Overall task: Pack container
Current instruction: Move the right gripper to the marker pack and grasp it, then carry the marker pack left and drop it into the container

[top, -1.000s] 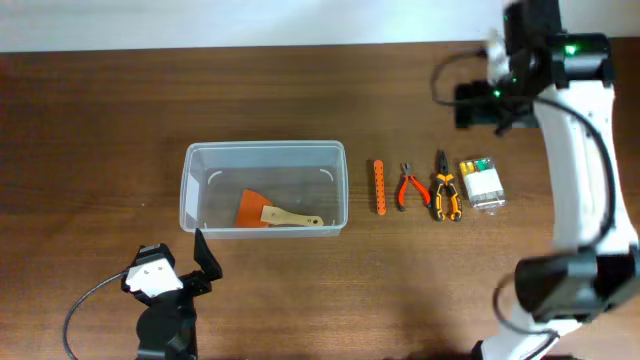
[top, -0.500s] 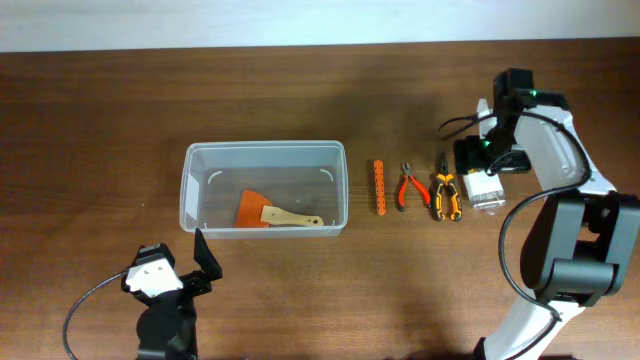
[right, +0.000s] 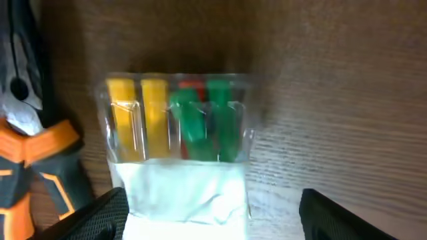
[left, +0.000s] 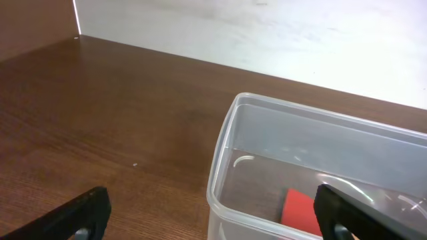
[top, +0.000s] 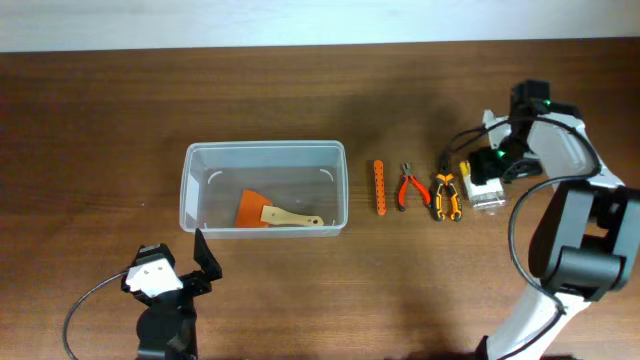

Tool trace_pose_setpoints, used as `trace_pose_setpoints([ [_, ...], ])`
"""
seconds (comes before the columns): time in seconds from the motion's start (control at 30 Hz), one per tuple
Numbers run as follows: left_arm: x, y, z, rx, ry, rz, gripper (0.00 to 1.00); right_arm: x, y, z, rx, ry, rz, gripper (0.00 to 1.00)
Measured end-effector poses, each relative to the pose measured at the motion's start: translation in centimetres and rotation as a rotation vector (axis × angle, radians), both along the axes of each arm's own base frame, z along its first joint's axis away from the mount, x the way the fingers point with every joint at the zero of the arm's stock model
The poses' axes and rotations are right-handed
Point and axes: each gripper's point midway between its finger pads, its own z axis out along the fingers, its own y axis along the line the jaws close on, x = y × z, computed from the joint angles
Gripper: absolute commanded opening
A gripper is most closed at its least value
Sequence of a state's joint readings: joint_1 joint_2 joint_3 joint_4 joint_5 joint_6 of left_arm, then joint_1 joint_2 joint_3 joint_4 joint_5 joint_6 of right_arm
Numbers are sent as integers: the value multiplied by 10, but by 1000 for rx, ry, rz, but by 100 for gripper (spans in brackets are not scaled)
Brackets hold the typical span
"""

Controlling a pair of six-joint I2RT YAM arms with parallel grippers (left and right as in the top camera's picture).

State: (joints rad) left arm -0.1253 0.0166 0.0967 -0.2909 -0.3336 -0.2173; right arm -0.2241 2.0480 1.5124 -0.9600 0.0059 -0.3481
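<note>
The clear plastic container stands left of centre and holds an orange scraper with a wooden handle. It also shows in the left wrist view, with the scraper seen through its open top. My left gripper is open and empty in front of the container's near left corner. My right gripper is open, its fingers on either side of a clear packet of yellow and green pieces, low over the table.
Right of the container lie an orange bar, red pliers, orange-and-black pliers and the packet in a row. The orange-and-black pliers lie close to the left of my right gripper.
My right arm has swung from the back right of the table toward me and down onto the packet. The left arm and the container have not moved.
</note>
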Motion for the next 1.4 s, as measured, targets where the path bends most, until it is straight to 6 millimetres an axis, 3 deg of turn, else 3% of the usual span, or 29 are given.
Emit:
trace_pose_setpoints([
  [0.17,0,0,0,0,0,0,99,-1,4,-4,25,5,2,80],
  [0.37,0,0,0,0,0,0,99,-15,12,-30,70,84,5,75],
  [0.5,0,0,0,0,0,0,99,-15,14,-30,79,85,-5,60],
  [0.57,0,0,0,0,0,0,99,-16,15,-29,85,89,-16,46],
  [0.7,0,0,0,0,0,0,99,-16,15,-28,87,90,-34,36],
  [0.87,0,0,0,0,0,0,99,-21,17,-26,96,111,-67,36],
  [1.03,0,0,0,0,0,0,99,-42,29,-21,155,201,-92,28],
  [1.1,0,0,0,0,0,0,99,-39,37,-9,204,204,-100,25],
  [1.2,0,0,0,0,0,0,99,-22,48,27,276,153,-111,22],
  [1.3,0,0,0,0,0,0,99,-3,65,85,327,40,-85,21],
  [1.4,0,0,0,0,0,0,99,12,96,160,344,-136,3,19],
])
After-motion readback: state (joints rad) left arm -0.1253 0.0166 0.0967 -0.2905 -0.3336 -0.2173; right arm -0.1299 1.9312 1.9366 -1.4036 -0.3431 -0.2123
